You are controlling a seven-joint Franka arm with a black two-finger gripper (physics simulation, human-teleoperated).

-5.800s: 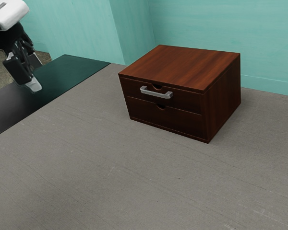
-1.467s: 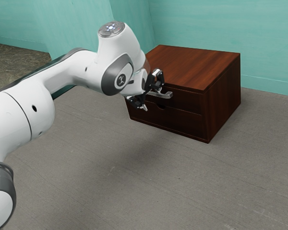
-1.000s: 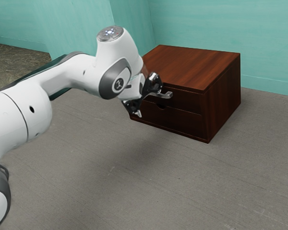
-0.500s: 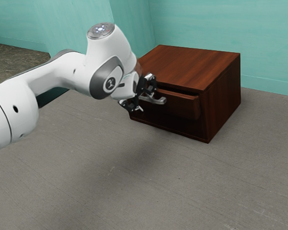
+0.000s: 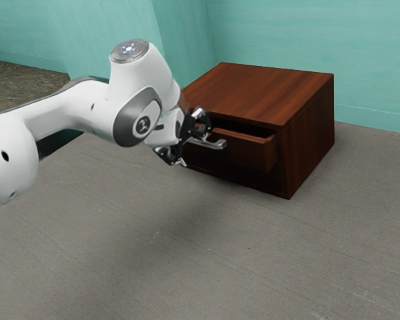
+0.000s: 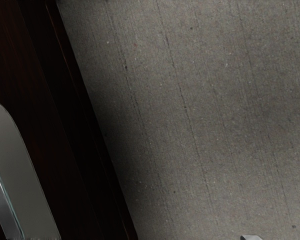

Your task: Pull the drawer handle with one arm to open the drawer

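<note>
In the exterior view, the top drawer (image 5: 243,148) of the wooden cabinet (image 5: 273,93) is seen partly drawn out, its handle (image 5: 213,142) hooked by a finger of the open hand. More travel is judged to remain, and nothing on the grey desk (image 5: 187,253) is seen blocking it. In the wrist view, the handle (image 6: 15,190) is seen just under the hand against the dark drawer front, with the desk (image 6: 215,100) beyond.

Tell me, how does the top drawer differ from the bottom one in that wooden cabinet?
The top drawer sticks partway out of the cabinet; the bottom drawer sits flush with the cabinet's front. The top drawer carries a silver handle, with the robot's hand at it; the bottom drawer shows no handle. Both are of the same dark reddish wood.
</note>
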